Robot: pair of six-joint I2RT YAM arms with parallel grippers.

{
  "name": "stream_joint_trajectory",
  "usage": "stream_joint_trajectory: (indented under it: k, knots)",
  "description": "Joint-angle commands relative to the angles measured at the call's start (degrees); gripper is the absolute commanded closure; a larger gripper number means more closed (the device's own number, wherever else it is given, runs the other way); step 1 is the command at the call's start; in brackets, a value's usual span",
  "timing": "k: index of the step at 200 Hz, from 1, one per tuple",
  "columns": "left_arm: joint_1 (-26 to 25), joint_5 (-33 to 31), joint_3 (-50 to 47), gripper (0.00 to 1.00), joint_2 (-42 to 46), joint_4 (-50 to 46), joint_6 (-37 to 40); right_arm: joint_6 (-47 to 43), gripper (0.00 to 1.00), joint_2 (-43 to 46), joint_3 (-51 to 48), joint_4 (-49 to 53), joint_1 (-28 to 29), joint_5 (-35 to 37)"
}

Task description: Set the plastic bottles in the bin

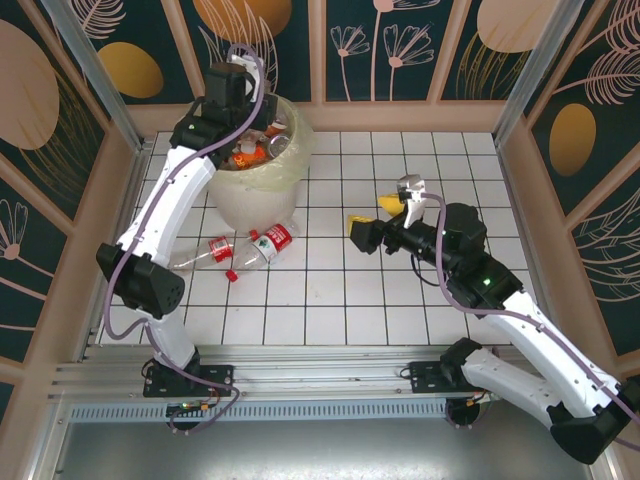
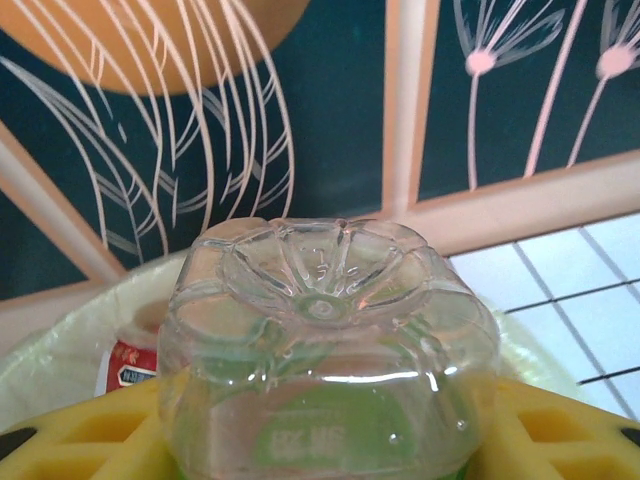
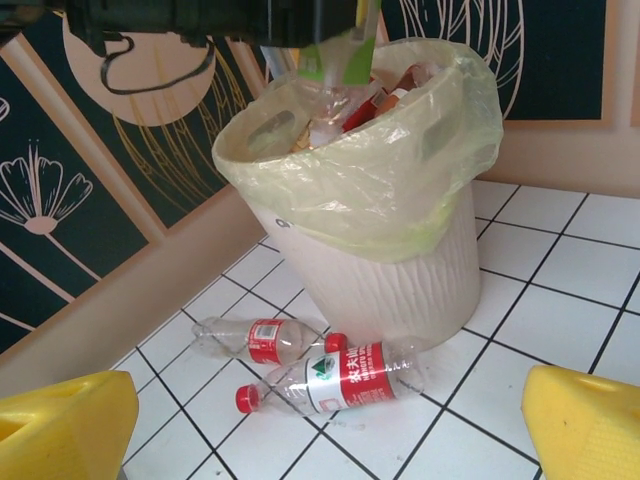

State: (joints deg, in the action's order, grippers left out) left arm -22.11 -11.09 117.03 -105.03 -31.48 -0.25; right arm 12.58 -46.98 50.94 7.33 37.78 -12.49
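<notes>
Left gripper point(image 1: 258, 135) above the bin point(image 3: 400, 270), yellow fingers point(image 2: 80, 440) clamped on a clear green-label bottle point(image 2: 330, 360), base towards the wrist camera, more bottles inside the bin, two red-label bottles point(image 3: 335, 378) lying on the tiles just beside the bin, right gripper point(image 1: 370, 215) spread wide, holding nothing, well apart from the bin.

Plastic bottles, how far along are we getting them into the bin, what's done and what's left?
Done: several bottles lie inside the bin. In hand: the left gripper holds a clear bottle over the bin's mouth, not yet dropped. Left: two red-labelled bottles lie on the table beside the bin's base; the right gripper is open, facing them.
</notes>
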Motion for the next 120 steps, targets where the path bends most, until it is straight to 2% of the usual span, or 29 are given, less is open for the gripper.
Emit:
stream_joint_trajectory:
  k: [1, 30, 49, 84, 120]
  knots:
    - [0.2, -4.27, 2.5, 0.41, -1.74, -2.5, 3.3, 1.2, 0.01, 1.23, -0.49, 0.4, 0.34, 1.65]
    - [0.21, -6.77, 3.74, 0.37, -3.53, -4.59, 4.29, 1.57, 0.01, 1.49, -0.62, 0.84, 0.31, 2.53]
    - [0.2, -6.75, 4.97, 0.29, -3.8, -6.27, 3.75, 1.66, 0.01, 1.51, -0.62, 0.96, 0.33, 2.73]
    - [0.22, -0.01, 6.83, 0.12, -1.06, -8.76, -0.93, 1.9, 0.01, 1.31, -1.61, 0.34, 0.32, 2.62]
    - [0.13, 6.79, 2.67, 0.01, 5.67, -8.81, -3.77, 1.29, 0.01, 0.93, -2.64, -0.83, 0.31, 0.67]
